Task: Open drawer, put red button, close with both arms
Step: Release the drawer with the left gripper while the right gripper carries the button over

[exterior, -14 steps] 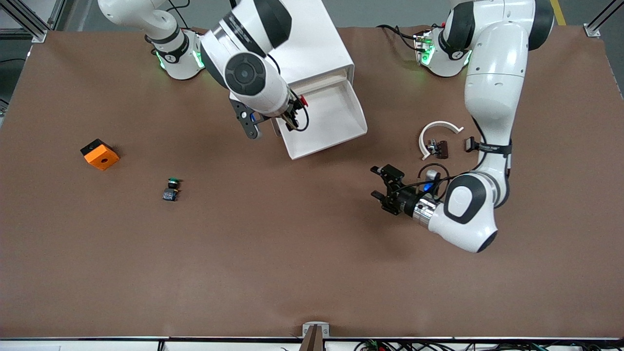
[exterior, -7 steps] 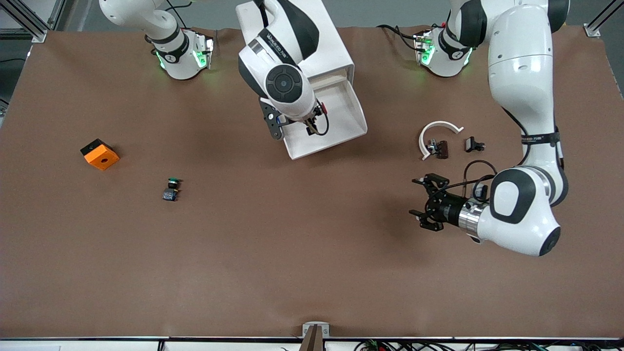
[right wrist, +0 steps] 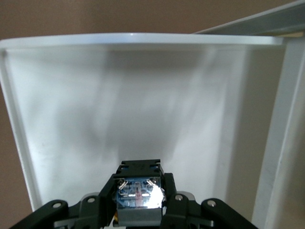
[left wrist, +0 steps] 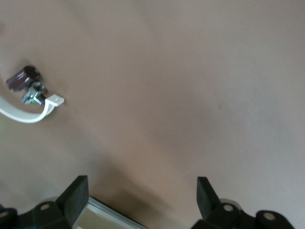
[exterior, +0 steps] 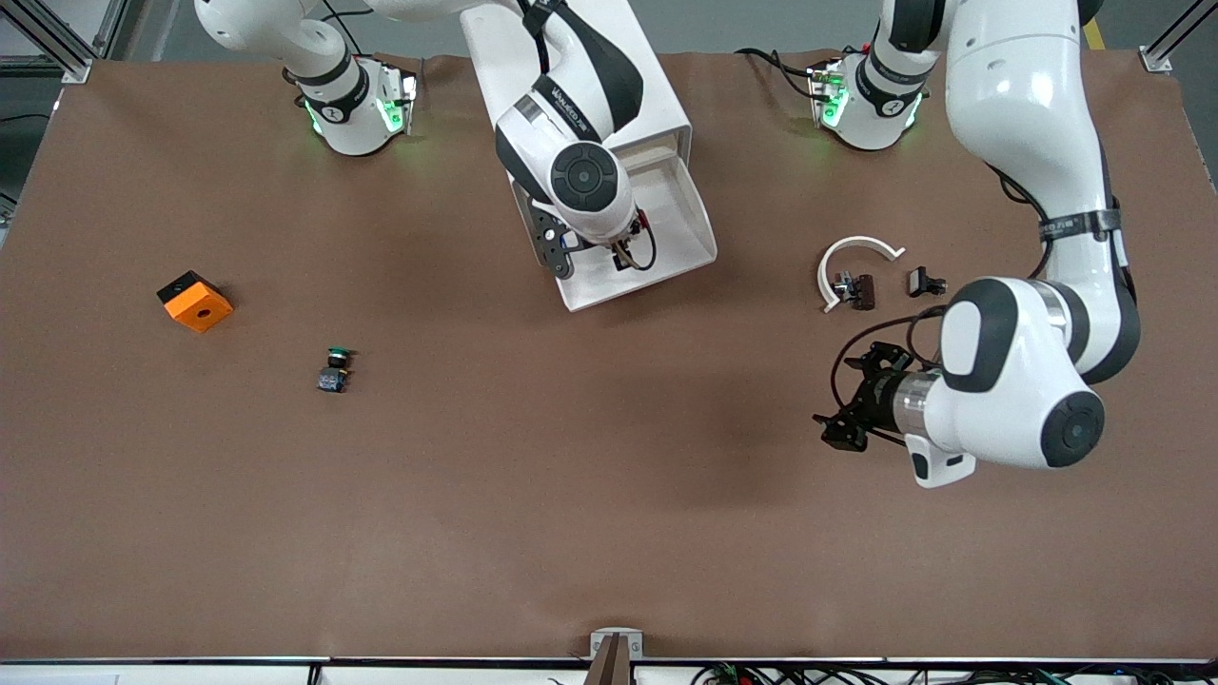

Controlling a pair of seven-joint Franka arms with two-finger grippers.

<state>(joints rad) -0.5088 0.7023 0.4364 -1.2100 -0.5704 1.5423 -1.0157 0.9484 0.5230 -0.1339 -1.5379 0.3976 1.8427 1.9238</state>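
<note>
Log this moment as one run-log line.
drawer: open | right end effector: over drawer, shut on red button | left end effector: open, moving over table

— Where is the red button (right wrist: 138,199)?
— Clamped between the right gripper's (exterior: 623,249) fingers (right wrist: 172,202), over the open white drawer (exterior: 666,214). Only its dark block body with metal contacts shows in the right wrist view.
— And the drawer?
— Pulled out of its white cabinet (exterior: 618,86), tray open.
— The left gripper (exterior: 856,400)?
— Fingers (left wrist: 76,195) spread wide, holding nothing, over bare bench (exterior: 476,495).
</note>
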